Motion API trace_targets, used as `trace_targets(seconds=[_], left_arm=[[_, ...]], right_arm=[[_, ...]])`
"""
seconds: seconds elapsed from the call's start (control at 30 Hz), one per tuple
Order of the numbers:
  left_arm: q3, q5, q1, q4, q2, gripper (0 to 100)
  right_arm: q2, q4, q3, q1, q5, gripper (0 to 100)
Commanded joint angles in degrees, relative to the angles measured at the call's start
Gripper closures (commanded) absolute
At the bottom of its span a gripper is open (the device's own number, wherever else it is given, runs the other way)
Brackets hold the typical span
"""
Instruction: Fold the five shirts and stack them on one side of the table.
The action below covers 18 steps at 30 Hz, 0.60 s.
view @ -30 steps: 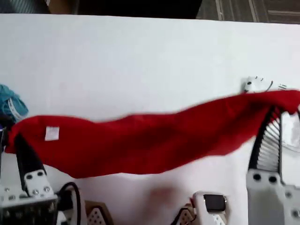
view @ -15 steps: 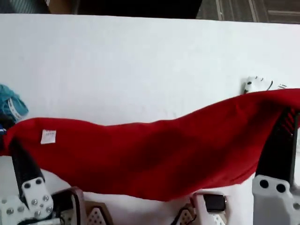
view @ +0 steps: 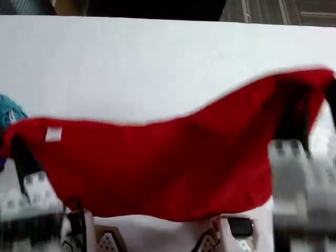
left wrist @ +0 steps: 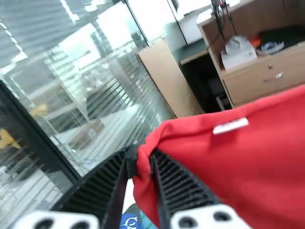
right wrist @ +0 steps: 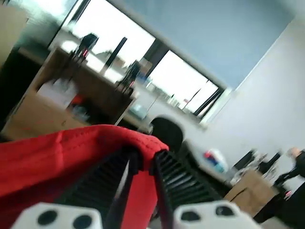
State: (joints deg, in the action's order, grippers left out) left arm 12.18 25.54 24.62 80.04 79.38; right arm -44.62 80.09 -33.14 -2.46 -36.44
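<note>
A red shirt [view: 168,163] hangs stretched in the air across the near half of the white table [view: 157,63], held up by both arms. My left gripper [left wrist: 140,160] is shut on the red shirt [left wrist: 248,162] at its left corner, near a small white label [left wrist: 230,126]. In the high view that corner sits at the left gripper [view: 13,142]. My right gripper [right wrist: 140,160] is shut on the red shirt [right wrist: 52,152] at its other corner, which rides higher at the far right near the right gripper [view: 325,84]. The cloth hides the table under it.
A teal garment [view: 9,113] lies at the table's left edge. The arms' bases [view: 231,233] stand at the near edge. The far half of the table is bare white surface.
Both arms lifted the red shirt. Its right corner rose most and swung toward the far side, so more cloth now hangs below. The white item on the right is now covered.
</note>
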Motion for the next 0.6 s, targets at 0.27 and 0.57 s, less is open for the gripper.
trace_targets(seconds=[0.27,0.57], left_arm=[[23.3,-0.2,-2.7,-32.7,-4.0,98],[21.9,-0.4,-3.3,-44.6,-29.7,98]], right_arm=[[19.7,-15.8,8.3,0.3,1.4,97.8],[33.8,-18.0,8.0,0.2,1.2,97.8]])
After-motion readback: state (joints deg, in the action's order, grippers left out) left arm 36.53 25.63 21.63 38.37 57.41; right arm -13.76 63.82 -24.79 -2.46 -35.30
